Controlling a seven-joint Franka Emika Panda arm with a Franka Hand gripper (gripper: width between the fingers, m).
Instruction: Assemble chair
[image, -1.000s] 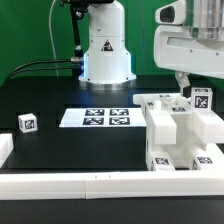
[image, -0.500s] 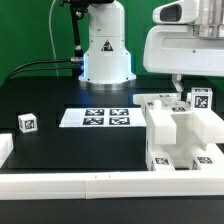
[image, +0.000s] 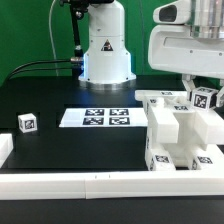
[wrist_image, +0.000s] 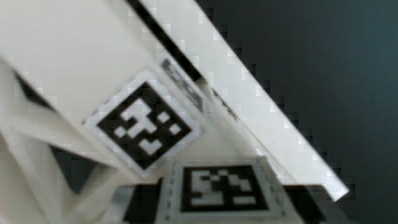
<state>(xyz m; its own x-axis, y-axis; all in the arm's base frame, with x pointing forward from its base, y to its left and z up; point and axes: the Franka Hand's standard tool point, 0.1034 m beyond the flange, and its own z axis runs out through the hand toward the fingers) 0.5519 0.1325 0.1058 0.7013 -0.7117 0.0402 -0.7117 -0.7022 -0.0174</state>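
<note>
step: grip tagged part (image: 203, 98) atop chair (image: 175, 130) at 3 o'clock | gripper (image: 197, 93): grip unclear (jaws hidden) | tip: close squarely, lift straight

The light was bright and even from above, and the white chair (image: 180, 130) near my gripper (image: 200, 95) stood almost washed out, its edges barely separated from each other. The black table (image: 50, 100) beside the chair took a soft sheen without hard shadows. In my wrist view, everything was soft and blurred; the tag (wrist_image: 146, 122) looked smeared at its edges.
</note>
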